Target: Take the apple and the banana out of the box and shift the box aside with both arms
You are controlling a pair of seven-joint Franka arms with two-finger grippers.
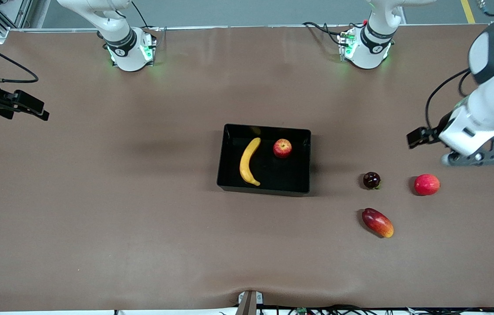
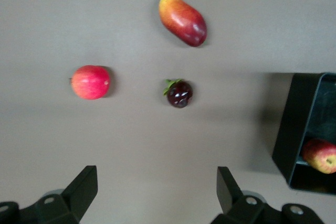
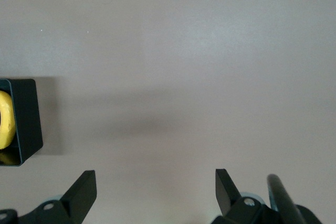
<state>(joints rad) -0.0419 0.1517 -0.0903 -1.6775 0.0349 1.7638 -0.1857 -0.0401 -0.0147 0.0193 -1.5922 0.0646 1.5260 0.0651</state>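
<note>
A: What lies nearest the front camera?

B: Loose fruit on the counter (image 1: 98, 218). Farther off sits the box (image 1: 264, 188), holding the banana (image 1: 249, 161) and apple (image 1: 282, 148).

A: How would they handle?

B: Likely light. The banana is soft; grip its middle. The apple is firm, round, perhaps slippery. The glossy box suits rim holds.

A: The grippers?

B: The left gripper (image 2: 157, 195) and right gripper (image 3: 156, 195) hover at their own counter ends, fingers spread wide, empty.
</note>
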